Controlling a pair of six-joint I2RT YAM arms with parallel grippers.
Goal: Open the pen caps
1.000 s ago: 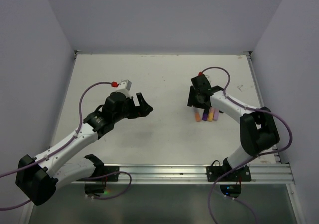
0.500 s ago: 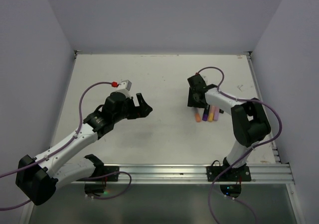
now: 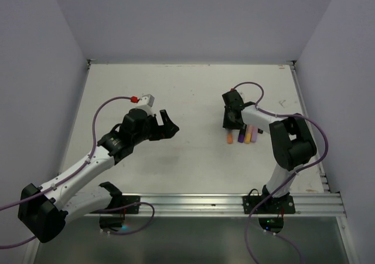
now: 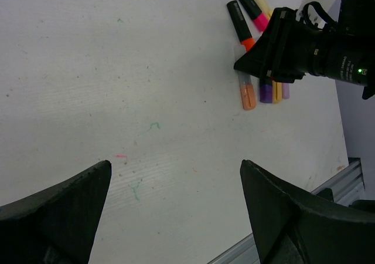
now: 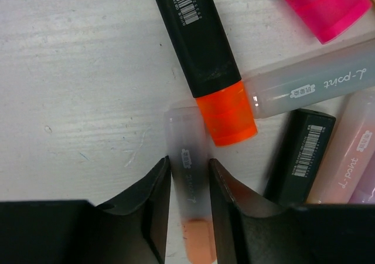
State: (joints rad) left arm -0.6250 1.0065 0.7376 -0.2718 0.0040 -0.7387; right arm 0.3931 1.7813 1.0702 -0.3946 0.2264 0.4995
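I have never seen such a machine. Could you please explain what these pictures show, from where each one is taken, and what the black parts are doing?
These are two robot arms fixed at the near edge of a white table. The wide picture comes from a camera above and behind them. The other two come from a small camera on each wrist, looking down at the table. A small group of highlighter pens lies on the table; one black pen has an orange cap. The left hand hangs wide open and holds nothing. The right hand is down at the pens: its fingers sit against both sides of a frosted pen with a peach end, which lies flat.
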